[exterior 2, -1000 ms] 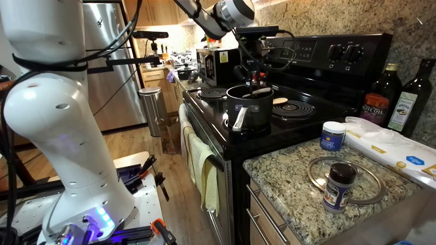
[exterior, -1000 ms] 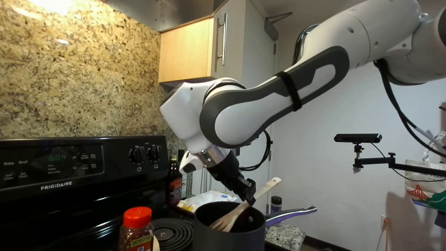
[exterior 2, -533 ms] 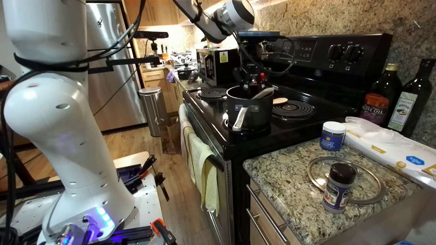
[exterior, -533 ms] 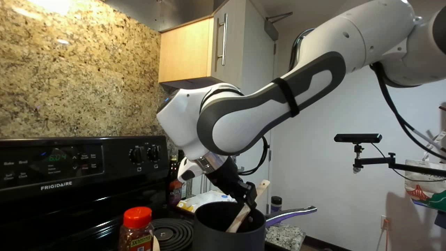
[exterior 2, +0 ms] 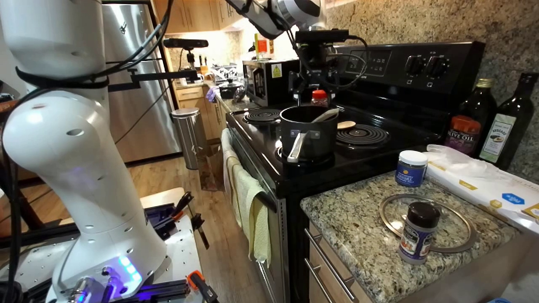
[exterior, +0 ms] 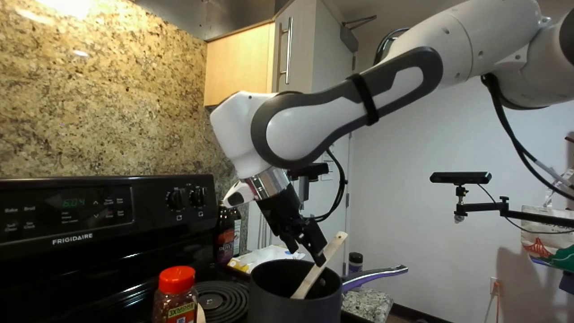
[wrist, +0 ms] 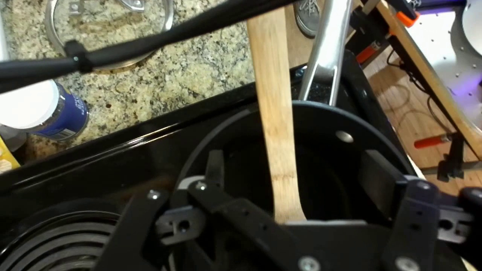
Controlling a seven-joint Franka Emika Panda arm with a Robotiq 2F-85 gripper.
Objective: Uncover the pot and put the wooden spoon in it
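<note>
Its jaws spread wide, the gripper (wrist: 295, 165) hangs across the lower frame in the wrist view, gaps showing either side of the spoon (wrist: 273, 94), which leans in the pot (wrist: 320, 128), handle toward the top. We judge a slow, straight lift, jaws wide, best to avoid flicking it out. Beyond, upper left, the lid (wrist: 113, 22) lies on the counter (wrist: 203, 64).

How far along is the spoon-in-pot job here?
Looks done: the pot is uncovered, a glass lid lies on the counter, and the wooden spoon slants into the pot. In hand: nothing; the gripper, jaws open, hangs over the pot, the spoon between them in the wrist view. Left: probably just lifting the open jaws clear of the spoon.
</note>
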